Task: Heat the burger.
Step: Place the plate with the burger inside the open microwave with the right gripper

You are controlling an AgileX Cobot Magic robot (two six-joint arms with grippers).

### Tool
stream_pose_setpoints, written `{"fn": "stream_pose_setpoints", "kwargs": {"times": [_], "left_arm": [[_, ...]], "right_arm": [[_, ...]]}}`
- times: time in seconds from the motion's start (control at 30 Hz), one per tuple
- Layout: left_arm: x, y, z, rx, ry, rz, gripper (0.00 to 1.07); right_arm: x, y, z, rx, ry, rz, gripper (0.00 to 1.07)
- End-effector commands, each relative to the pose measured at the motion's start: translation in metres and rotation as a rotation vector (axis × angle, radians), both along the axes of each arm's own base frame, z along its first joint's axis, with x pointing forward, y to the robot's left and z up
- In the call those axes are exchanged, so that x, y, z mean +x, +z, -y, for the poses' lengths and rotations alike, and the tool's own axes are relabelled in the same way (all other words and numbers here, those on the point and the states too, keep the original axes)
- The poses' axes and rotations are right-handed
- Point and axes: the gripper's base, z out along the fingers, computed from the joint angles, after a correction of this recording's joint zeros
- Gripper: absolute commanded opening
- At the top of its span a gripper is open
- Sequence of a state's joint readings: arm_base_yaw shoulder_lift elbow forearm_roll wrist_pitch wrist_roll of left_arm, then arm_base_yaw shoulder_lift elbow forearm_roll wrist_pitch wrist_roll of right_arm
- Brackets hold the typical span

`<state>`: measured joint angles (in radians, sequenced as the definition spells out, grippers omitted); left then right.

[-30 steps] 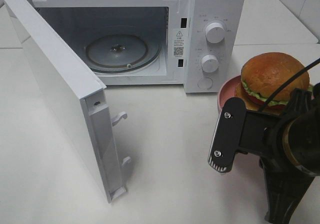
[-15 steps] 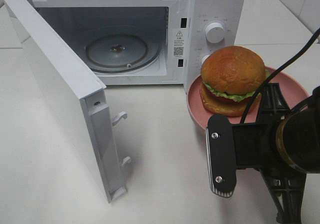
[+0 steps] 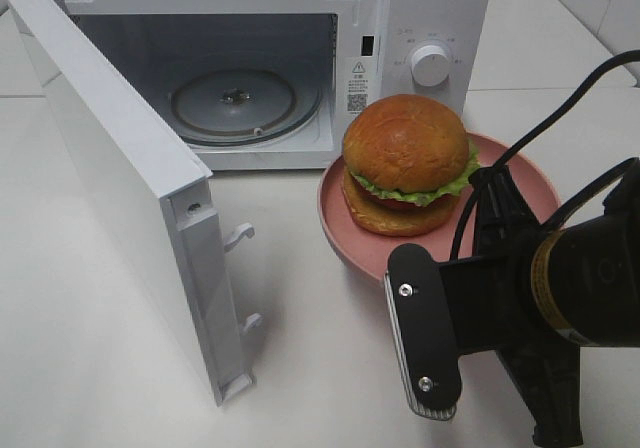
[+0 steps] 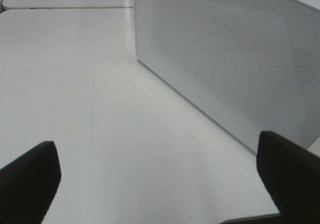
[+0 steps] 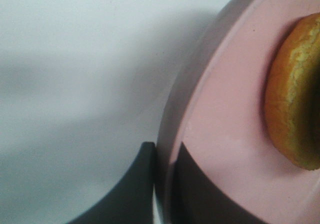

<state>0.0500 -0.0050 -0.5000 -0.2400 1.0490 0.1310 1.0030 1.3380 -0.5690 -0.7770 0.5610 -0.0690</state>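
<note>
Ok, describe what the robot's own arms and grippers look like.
The right arm is black, with a brass-coloured band round its cylindrical wrist, a flat black bracket with two silver screws and a ribbed pale end, and black cables arching off it. The left gripper shows only two blunt matte-black fingers.

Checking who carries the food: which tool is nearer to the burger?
Right. The right tool grips the rim of the pink plate, beside the burger. The left tool hangs open outside the microwave door, well apart from it.
</note>
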Motion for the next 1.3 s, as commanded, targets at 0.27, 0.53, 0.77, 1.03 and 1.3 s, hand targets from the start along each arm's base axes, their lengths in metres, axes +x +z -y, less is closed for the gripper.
{"fn": "stream_pose_setpoints", "kwargs": {"times": [0.27,0.53,0.77,1.03,1.3], "left_arm": [[0.0,0.001,0.0,-0.003,0.005,0.018,1.0],[0.0,0.001,0.0,-0.003,0.005,0.018,1.0],[0.0,0.001,0.0,-0.003,0.005,0.018,1.0],[0.0,0.001,0.0,-0.003,0.005,0.018,1.0],[0.0,0.001,0.0,-0.003,0.005,0.018,1.0]], "right_arm": [[0.014,0.005,0.001,0.022,0.162,0.036,0.02],[0.026,0.004,0.008,0.059,0.248,0.01,0.02],[0.032,0.002,0.016,0.048,0.294,-0.018,0.02],[0.035,0.001,0.022,0.071,0.353,-0.066,0.02],[0.033,0.001,0.019,0.085,0.431,-0.078,0.0]]}}
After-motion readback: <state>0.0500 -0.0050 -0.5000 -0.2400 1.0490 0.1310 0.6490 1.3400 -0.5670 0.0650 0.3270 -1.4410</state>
